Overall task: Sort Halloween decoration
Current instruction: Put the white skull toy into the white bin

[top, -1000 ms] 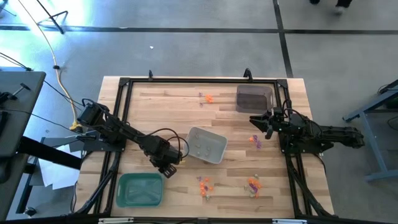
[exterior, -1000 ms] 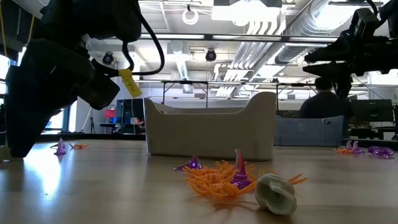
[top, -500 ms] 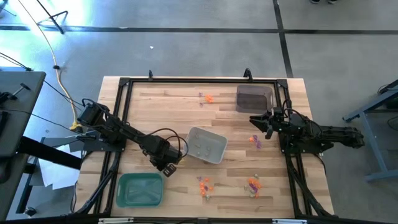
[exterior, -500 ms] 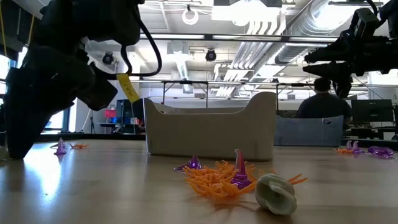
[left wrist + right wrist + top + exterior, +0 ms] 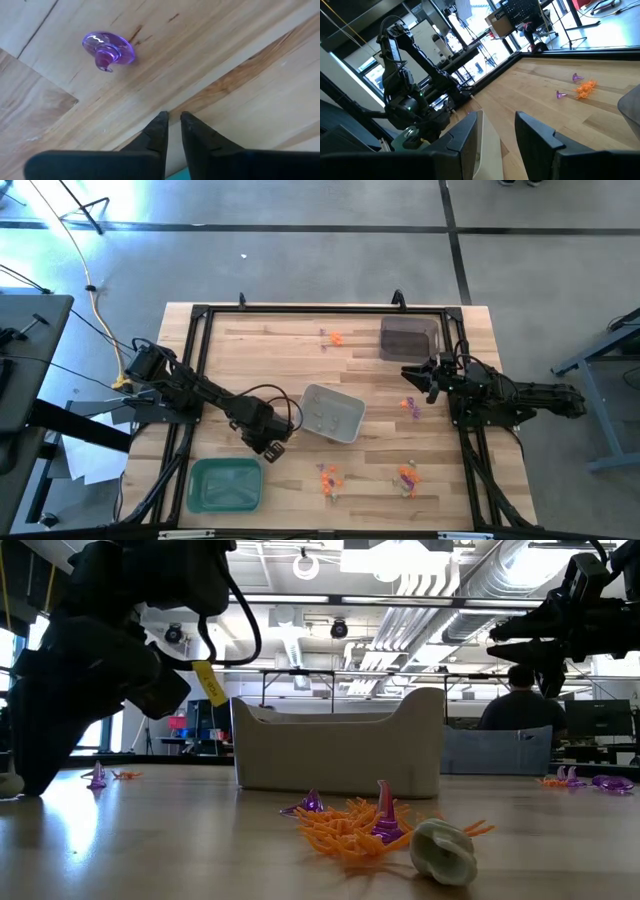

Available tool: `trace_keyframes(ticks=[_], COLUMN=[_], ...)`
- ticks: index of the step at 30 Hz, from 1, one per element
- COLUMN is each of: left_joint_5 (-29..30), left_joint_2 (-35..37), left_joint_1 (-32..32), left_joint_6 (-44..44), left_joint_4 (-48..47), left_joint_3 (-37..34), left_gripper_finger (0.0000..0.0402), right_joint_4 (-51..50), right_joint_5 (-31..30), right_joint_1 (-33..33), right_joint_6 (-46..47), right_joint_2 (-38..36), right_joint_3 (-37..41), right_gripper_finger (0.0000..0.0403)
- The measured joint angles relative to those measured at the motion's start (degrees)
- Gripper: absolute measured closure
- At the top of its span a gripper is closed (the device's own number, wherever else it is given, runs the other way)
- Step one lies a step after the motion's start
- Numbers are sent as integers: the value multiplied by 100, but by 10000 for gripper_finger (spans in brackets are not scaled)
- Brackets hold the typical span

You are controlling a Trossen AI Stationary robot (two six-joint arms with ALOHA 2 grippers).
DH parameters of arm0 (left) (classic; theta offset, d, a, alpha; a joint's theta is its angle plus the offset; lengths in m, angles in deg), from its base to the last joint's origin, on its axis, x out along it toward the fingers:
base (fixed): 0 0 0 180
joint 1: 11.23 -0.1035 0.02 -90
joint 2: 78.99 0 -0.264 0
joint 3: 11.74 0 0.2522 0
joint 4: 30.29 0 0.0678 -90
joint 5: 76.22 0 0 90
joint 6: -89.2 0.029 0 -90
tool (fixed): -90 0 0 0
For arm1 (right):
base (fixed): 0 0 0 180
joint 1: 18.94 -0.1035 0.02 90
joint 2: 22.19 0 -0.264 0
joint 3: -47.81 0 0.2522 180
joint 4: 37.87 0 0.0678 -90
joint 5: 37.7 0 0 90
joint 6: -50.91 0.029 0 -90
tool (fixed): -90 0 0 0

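A: Just above the green tray (image 5: 226, 485), at the near left of the surface (image 5: 260, 360), the left end effector (image 5: 277, 449) hangs low over bare wood. In its wrist view the fingers (image 5: 156, 134) stand nearly together with only a thin gap, and nothing shows between them. A purple trinket (image 5: 107, 49) lies on the wood ahead of the tips, apart from them.

B: Noted. Right side?

A: Right end effector (image 5: 412, 375) waits at the right edge, raised, near the dark tray (image 5: 409, 337). Fingers (image 5: 465, 137) parted, empty. A purple piece (image 5: 411, 407) lies just below it on the wood.

B: Where is the rest of the decoration?

A: Scattered. Orange bits (image 5: 333, 338) at the far side; an orange and purple cluster (image 5: 328, 477) and another (image 5: 406, 478) along the near edge. From the low camera the near cluster is a tangle of orange spikes (image 5: 345, 826) with a purple cone standing in it and a pale round piece (image 5: 444, 851) touching its edge. Grey tray (image 5: 332, 413) sits mid-surface.

B: Advice for the step in hand?

A: Judgement only: if the purple trinket is the target, reopen the fingers, centre them over its raised stem rather than the flat disc, descend until the tips almost touch wood, then close. A flat brim will likely slip out of a shallow pinch.
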Motion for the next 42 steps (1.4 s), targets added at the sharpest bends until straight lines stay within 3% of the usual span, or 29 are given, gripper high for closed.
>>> trace_keyframes(ticks=[9, 19, 42], left_joint_5=[5, -674, -1033], left_joint_2=[9, 15, -92], left_joint_1=[-9, 90, 111], left_joint_6=[-41, -41, 41], left_joint_4=[-13, -1, 306], left_joint_3=[83, 83, 7], left_gripper_finger=[306, 246, 237], right_joint_4=[0, 0, 0], right_joint_5=[-1, -2, -1], right_joint_1=[1, 2, 1], right_joint_6=[-1, 0, 0], right_joint_2=[0, 0, 0], right_joint_3=[1, 2, 0], right_gripper_finger=[277, 277, 277])
